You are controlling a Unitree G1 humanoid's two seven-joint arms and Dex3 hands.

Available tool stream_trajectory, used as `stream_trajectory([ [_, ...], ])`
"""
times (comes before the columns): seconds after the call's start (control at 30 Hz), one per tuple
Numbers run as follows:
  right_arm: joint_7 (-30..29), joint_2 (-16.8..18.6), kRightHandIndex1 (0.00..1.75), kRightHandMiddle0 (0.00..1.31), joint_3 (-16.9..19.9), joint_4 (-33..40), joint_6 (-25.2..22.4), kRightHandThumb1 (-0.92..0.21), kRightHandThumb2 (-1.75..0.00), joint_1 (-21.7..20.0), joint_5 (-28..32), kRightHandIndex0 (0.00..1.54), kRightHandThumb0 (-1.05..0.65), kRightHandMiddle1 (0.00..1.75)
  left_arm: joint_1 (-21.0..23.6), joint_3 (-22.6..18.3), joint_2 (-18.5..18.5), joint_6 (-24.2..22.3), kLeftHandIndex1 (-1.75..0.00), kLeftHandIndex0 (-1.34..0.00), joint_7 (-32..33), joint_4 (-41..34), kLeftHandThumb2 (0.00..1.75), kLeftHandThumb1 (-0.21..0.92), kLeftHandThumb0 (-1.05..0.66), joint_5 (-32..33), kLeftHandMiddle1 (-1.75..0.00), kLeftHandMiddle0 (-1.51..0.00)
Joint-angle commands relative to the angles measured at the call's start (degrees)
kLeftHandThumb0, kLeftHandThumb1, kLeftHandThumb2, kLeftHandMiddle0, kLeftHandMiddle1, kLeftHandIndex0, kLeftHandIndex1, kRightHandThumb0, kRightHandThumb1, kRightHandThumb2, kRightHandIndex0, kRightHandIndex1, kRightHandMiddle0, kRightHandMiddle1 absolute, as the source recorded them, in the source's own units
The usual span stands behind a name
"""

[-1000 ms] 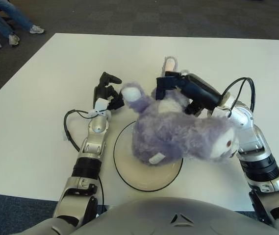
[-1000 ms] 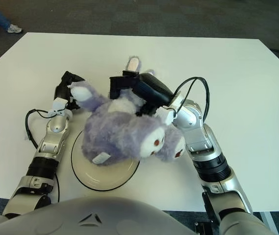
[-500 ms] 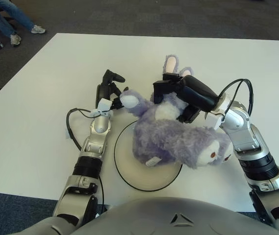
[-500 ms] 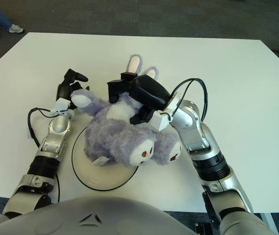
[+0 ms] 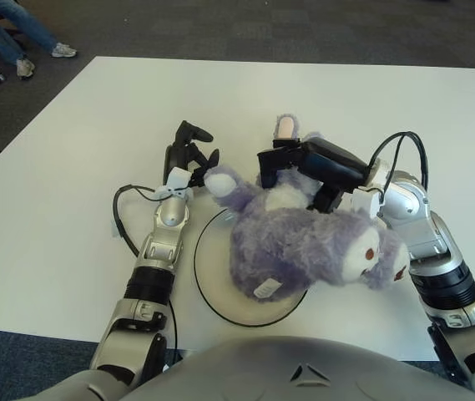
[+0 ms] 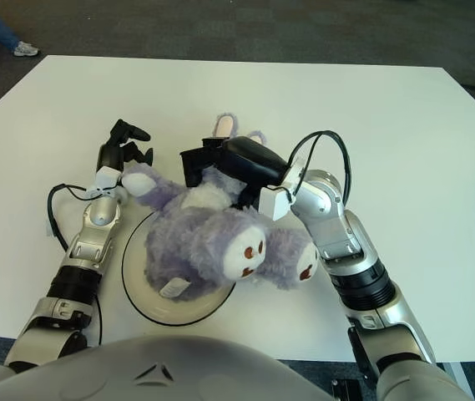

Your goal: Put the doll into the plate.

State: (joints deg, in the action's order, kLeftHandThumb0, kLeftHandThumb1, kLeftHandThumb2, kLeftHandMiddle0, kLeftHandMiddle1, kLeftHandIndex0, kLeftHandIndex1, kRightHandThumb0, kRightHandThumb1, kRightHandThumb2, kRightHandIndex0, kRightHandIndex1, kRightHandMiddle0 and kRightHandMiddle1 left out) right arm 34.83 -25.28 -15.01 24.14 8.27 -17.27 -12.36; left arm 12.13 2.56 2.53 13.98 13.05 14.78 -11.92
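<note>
Doll [image 5: 304, 246] has sunk lower over the last second, body now on the plate [image 5: 212, 280], feet hanging past its right rim. Right robot hand [image 5: 291, 163] still clamps its upper body. Left robot hand [image 5: 189, 150], fingers released, has drawn back from the paw. Placement looks nearly finished.

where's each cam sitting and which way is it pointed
Left eye view: on the head, facing forward and down at the white table; shows chest, both arms, left hand.
Right eye view: same head, slightly to the right; right hand on the doll.
Shared: doll lying over the plate.
</note>
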Motion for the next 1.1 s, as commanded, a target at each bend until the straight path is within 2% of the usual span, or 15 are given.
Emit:
stream_trajectory([
  [0.0, 0.7, -0.9, 1.75, 0.79, 1.1, 1.9, -0.8, -0.05, -1.57, -0.8, 1.0, 0.81, 0.14, 1.56, -2.1, 0.1, -1.2, -0.9, -1.69, -0.40, -0.1, 2.3, 1.07, 0.50, -0.21, 0.5, -1.75, -0.67],
  [0.1, 1.1, -1.1, 1.75, 0.75, 1.2, 2.6, -2.2, -0.09, -1.48, -0.9, 1.2, 0.77, 0.03, 1.44, -1.6, -0.1, -1.2, -0.6, -1.64, -0.42, 0.1, 3.5, 1.21, 0.38, -0.06, 0.7, -1.75, -0.62],
  [0.2, 2.0, -1.4, 1.75, 0.71, 1.3, 3.7, -4.5, -0.15, -1.40, -1.2, 1.4, 0.73, 0.01, 1.41, -0.6, -0.3, -0.9, 1.0, -1.63, -0.43, 1.0, 6.4, 1.24, 0.36, -0.03, 0.2, -1.75, -0.60],
  [0.27, 2.3, -1.4, 1.75, 0.59, 1.3, 4.3, -5.5, -0.25, -1.34, -1.3, 1.4, 0.60, 0.00, 1.57, -0.4, -0.3, -0.8, 1.4, -1.63, -0.43, 1.4, 6.9, 1.25, 0.35, -0.02, -0.2, -1.75, -0.59],
  [0.33, 2.6, -1.4, 1.75, 0.52, 1.2, 4.8, -6.6, -0.30, -1.31, -1.3, 1.4, 0.54, 0.00, 1.65, -0.2, -0.3, -0.7, 1.5, -1.63, -0.43, 1.6, 7.2, 1.25, 0.35, -0.01, -0.4, -1.75, -0.59],
  [0.53, 4.9, -1.6, 1.74, 0.37, 0.9, 6.2, -10.5, -0.50, -1.10, -1.1, 3.9, 0.38, 0.00, 1.72, 0.6, -0.1, -0.3, 3.4, -1.64, -0.42, 3.2, 9.5, 1.23, 0.37, -0.01, -1.6, -1.75, -0.56],
  [0.6, 5.6, -1.7, 1.74, 0.16, 0.8, 6.2, -10.9, -0.55, -1.02, -1.3, 4.8, 0.39, 0.23, 1.60, 0.9, 0.1, -0.1, 4.2, -1.65, -0.41, 3.6, 10.3, 1.23, 0.38, -0.01, -2.0, -1.75, -0.55],
  [0.67, 6.2, -1.9, 1.72, 0.10, 0.8, 6.2, -10.8, -0.63, -0.89, -1.3, 5.4, 0.36, 0.27, 1.54, 1.1, 0.2, 0.2, 4.6, -1.65, -0.41, 3.8, 11.1, 1.23, 0.38, -0.01, -2.3, -1.75, -0.55],
  [0.7, 6.4, -1.9, 1.68, 0.06, 0.8, 6.2, -10.8, -0.60, -0.87, -1.3, 5.6, 0.29, 0.19, 1.47, 1.2, 0.2, 0.2, 4.7, -1.65, -0.41, 3.9, 11.3, 1.23, 0.38, -0.01, -2.4, -1.75, -0.55],
  [0.77, 6.7, -2.0, 1.56, 0.03, 0.7, 6.1, -10.4, -0.36, -1.06, -1.4, 6.0, 0.12, -0.03, 1.31, 1.2, 0.4, 0.4, 4.9, -1.65, -0.41, 4.0, 11.6, 1.23, 0.37, -0.01, -2.6, -1.75, -0.55],
  [0.8, 6.9, -2.1, 1.54, 0.02, 0.6, 6.0, -10.3, -0.32, -1.09, -1.4, 6.1, 0.10, -0.06, 1.27, 1.2, 0.4, 0.4, 4.8, -1.65, -0.41, 3.9, 11.5, 1.23, 0.37, -0.01, -2.7, -1.75, -0.55],
  [0.87, 7.3, -2.3, 1.37, 0.01, 0.5, 5.8, -10.1, -0.23, -1.16, -1.5, 6.3, 0.04, -0.11, 1.10, 1.2, 0.4, 0.5, 5.1, -1.64, -0.43, 3.7, 11.5, 1.23, 0.37, -0.01, -2.6, -1.75, -0.55],
  [1.07, 7.7, -3.0, 1.08, 0.00, 0.8, 5.6, -9.5, -0.17, -1.19, -1.4, 6.1, 0.00, -0.16, 0.89, 1.3, 0.5, 0.6, 6.3, -1.63, -0.45, 3.4, 12.2, 1.23, 0.36, -0.01, -2.2, -1.75, -0.54],
])
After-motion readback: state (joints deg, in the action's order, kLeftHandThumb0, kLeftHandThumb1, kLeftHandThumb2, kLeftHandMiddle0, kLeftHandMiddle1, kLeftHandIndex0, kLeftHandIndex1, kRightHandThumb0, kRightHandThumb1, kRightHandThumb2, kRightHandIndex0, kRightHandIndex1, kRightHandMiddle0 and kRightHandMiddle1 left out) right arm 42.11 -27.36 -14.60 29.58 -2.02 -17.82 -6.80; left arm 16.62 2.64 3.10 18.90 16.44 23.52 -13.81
